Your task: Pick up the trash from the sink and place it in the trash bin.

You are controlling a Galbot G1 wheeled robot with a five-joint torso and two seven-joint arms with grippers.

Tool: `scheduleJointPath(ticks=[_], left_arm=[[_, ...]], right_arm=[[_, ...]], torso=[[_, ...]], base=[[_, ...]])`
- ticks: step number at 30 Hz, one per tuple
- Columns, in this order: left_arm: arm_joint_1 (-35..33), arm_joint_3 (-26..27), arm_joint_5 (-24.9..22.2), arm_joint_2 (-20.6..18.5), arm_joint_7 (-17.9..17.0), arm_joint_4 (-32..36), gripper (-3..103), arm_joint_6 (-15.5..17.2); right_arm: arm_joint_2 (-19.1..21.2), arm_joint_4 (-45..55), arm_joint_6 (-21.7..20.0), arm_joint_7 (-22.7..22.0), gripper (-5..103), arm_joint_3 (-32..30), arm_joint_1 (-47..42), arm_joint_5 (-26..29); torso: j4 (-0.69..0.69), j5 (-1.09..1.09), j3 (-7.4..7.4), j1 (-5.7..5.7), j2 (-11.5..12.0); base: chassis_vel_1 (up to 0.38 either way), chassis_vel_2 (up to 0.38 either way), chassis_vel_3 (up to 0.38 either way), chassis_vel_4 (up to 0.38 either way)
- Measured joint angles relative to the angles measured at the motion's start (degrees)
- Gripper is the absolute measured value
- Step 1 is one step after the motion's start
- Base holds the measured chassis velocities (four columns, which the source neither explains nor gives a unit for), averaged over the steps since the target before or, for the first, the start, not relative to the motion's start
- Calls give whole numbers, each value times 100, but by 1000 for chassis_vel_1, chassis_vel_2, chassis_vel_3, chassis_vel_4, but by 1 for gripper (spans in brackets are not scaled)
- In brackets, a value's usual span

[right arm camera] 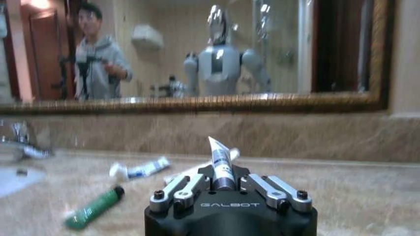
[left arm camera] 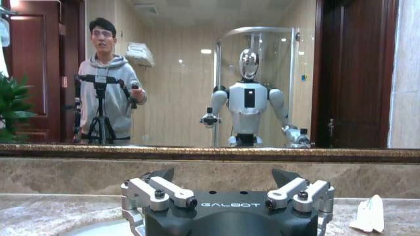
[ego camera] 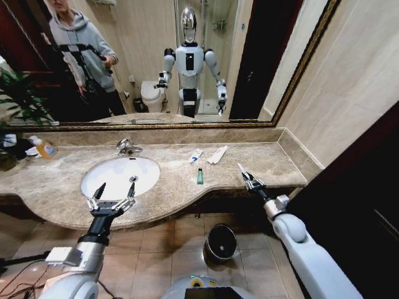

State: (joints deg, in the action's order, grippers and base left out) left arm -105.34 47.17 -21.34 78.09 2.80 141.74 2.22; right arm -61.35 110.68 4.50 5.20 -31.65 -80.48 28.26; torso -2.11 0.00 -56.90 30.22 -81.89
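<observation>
My right gripper is shut on a white mini tube above the right part of the counter; the right wrist view shows the tube sticking up between the closed fingers of the gripper. A green tube, another white mini tube and flat white packets lie on the marble right of the sink. My left gripper hangs open over the sink's front rim. The black trash bin stands on the floor below the counter edge.
A chrome faucet stands behind the basin. An orange-yellow bottle sits at the far left of the counter. A mirror runs along the back wall, and a side wall closes the counter on the right. A white item lies beyond the left gripper.
</observation>
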Motion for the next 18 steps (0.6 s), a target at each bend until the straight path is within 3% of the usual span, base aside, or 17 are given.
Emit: scheduleJointPath(ticks=[8, 18], left_arm=[[0, 0, 0, 0, 0, 0, 100, 0], [0, 0, 0, 0, 0, 0, 100, 0]], right_arm=[[-308, 799, 178, -385, 18, -206, -777, -232], [-691, 1434, 816, -770, 18, -93, -2095, -936]], torso=[[-1, 0, 0, 0, 0], [0, -1, 0, 0, 0]], base=[[0, 0, 0, 0], [0, 0, 0, 0]])
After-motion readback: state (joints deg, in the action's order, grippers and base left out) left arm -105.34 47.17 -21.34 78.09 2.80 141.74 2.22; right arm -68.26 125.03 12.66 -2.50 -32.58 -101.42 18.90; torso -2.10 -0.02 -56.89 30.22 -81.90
